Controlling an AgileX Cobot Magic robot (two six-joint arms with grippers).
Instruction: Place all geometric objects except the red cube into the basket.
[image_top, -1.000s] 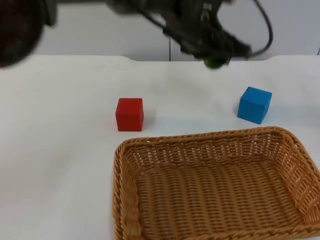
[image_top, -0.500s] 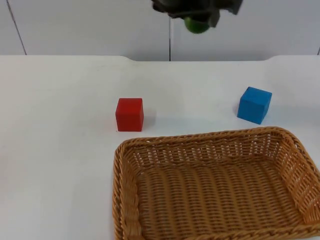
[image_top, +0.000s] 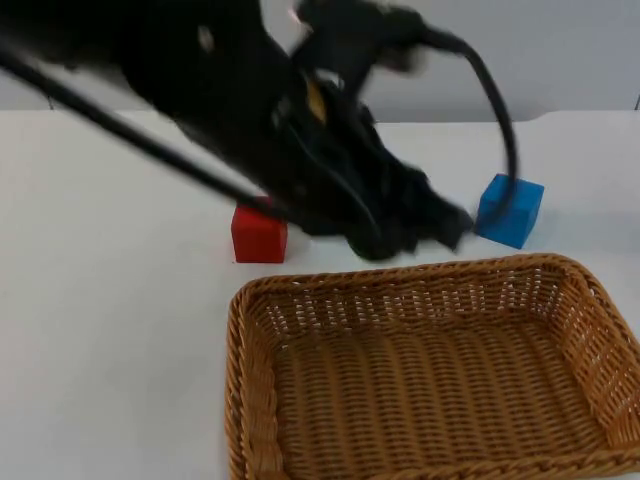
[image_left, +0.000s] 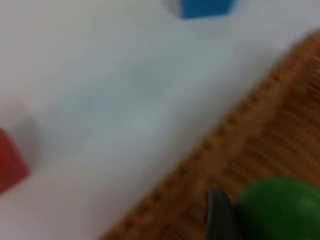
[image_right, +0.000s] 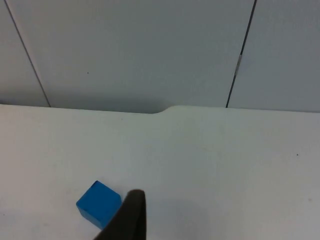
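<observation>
The left gripper (image_top: 400, 238) is low over the table, just at the far rim of the wicker basket (image_top: 420, 275), and its fingers are closed on a green ball (image_left: 277, 210). In the left wrist view the ball sits beside the black fingertip (image_left: 220, 217), with the inside of the basket behind it and the woven rim to its upper left. I judge the ball is held there because it is about to go over the rim; the release should come only when it is above the basket floor, otherwise it can roll away on the table.

A ball has no long axis and points nowhere, so the grip direction does not matter for it. The blue cube (image_top: 510, 210) is near the left gripper, on the side away from the arm, apart from the basket. It is turned a little against the basket's edge, so one corner points toward the rim. It is not yet in the basket. The red cube (image_top: 259, 236) stands on the other side of the gripper, partly under the arm, and it must stay on the table.

The right gripper (image_right: 125, 220) waits well apart from the basket, above the table (image_right: 225, 165), with the blue cube just ahead of its fingertip. I cannot tell whether its fingers are apart or together.
</observation>
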